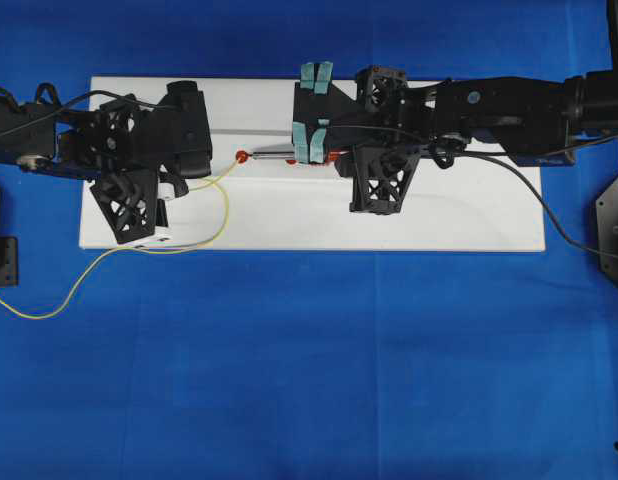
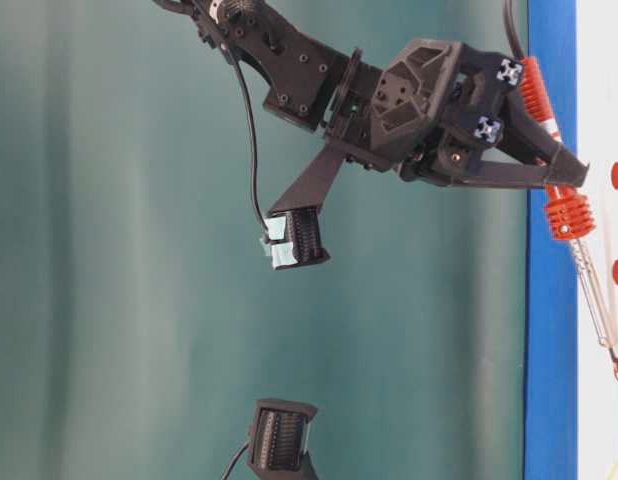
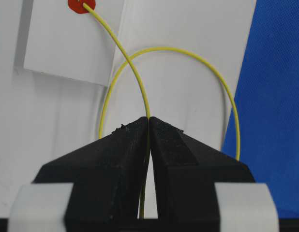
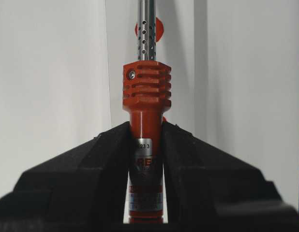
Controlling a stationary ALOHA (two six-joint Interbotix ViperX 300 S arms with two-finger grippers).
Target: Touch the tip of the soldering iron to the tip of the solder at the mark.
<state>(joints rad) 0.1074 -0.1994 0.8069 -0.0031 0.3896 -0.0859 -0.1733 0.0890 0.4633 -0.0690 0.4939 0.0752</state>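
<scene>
The slim silver soldering iron with its red-orange ribbed collar (image 4: 146, 86) lies along the flat white board (image 1: 439, 220), pinched at the handle by the right gripper (image 4: 146, 140). Its pointed tip reaches the round red mark (image 1: 242, 156) in the overhead view. The thin yellow solder wire (image 3: 130, 63) is squeezed between the left gripper's (image 3: 149, 126) closed black fingers (a loop bulges out to one side), and its end rests on that same red mark. More wire trails onto the blue tablecloth (image 1: 309, 380).
</scene>
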